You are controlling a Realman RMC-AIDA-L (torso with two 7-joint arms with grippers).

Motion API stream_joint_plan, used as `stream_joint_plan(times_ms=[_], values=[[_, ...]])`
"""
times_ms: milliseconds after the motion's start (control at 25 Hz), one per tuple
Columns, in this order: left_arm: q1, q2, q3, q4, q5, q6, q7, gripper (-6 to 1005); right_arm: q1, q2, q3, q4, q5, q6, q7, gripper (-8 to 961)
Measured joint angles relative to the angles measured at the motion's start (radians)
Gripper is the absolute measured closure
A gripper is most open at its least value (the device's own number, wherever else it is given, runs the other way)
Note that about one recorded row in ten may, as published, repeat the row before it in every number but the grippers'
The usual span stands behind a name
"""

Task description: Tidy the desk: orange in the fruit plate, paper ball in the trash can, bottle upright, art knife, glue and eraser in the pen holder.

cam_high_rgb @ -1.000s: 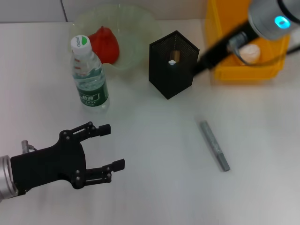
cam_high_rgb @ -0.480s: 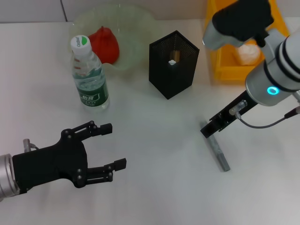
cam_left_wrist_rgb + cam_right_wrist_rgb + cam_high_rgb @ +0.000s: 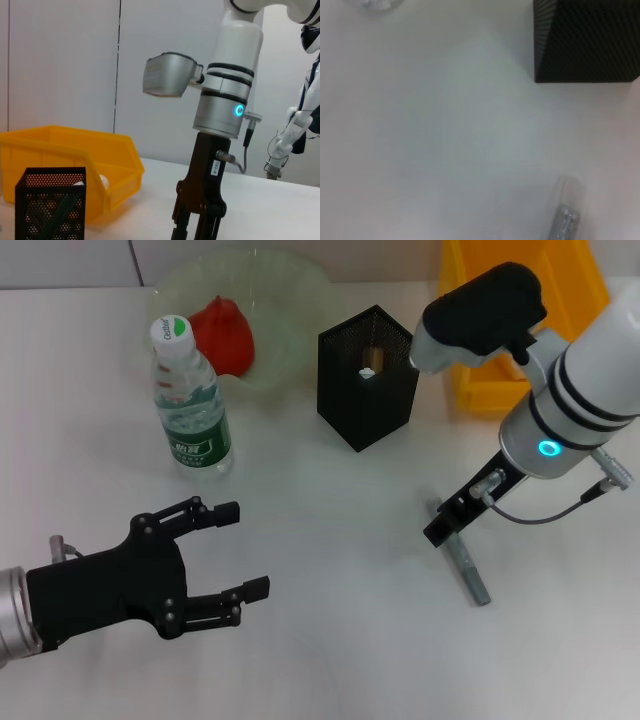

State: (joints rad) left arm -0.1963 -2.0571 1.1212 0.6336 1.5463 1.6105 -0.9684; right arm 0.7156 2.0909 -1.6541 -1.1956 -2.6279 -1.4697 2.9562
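Down at 8 o'clock of the head view: left gripper (image 3: 245, 550), fingers spread wide, holding nothing, hovering over the white table (image 3: 330, 660). Up toward 10 o'clock: bottle (image 3: 190, 405), upright, cap on top, standing just at the near rim of the fruit plate (image 3: 290, 300). Behind the bottle, at its 1 o'clock: orange (image 3: 222, 335), lying in the plate, partly masked by the bottle's neck. Close to 12 o'clock: pen holder (image 3: 368, 375), upright, apart from the plate, with the eraser (image 3: 372, 358) showing as a tan bit inside the mouth. At 2 o'clock: trash can (image 3: 470, 390), largely blocked by the right arm's wrist and camera housing. Below it, at 4 o'clock: right gripper (image 3: 445, 525), pointed down at the far end of the art knife (image 3: 470, 575), a grey stick lying flat on the table, well apart from the pen holder. Whether clamped on the knife or not: cannot tell.
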Motion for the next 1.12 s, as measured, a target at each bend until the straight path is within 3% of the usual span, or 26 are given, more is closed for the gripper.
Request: stream_joint_plan(times_ms=[560,800,1000,1120], values=[[-0.005,-0.001,0.002,-0.010,0.000,-0.002,0.004,137,0.048,0.001,-0.021,0.095,0.002,0.029,0.000,459],[-0.005,-0.003,0.006,-0.011,0.000,-0.004,0.004,137,0.048,0.001,-0.021,0.116,0.007,0.043,-0.007,698],[-0.005,-0.003,0.004,-0.011,0.000,-0.003,0.005,137,0.039,0.002,-0.021,0.106,0.016,0.042,-0.014,797],[-0.005,-0.003,0.000,-0.010,0.000,0.001,0.004,137,-0.006,-0.003,-0.010,-0.009,0.016,0.027,-0.015,805]])
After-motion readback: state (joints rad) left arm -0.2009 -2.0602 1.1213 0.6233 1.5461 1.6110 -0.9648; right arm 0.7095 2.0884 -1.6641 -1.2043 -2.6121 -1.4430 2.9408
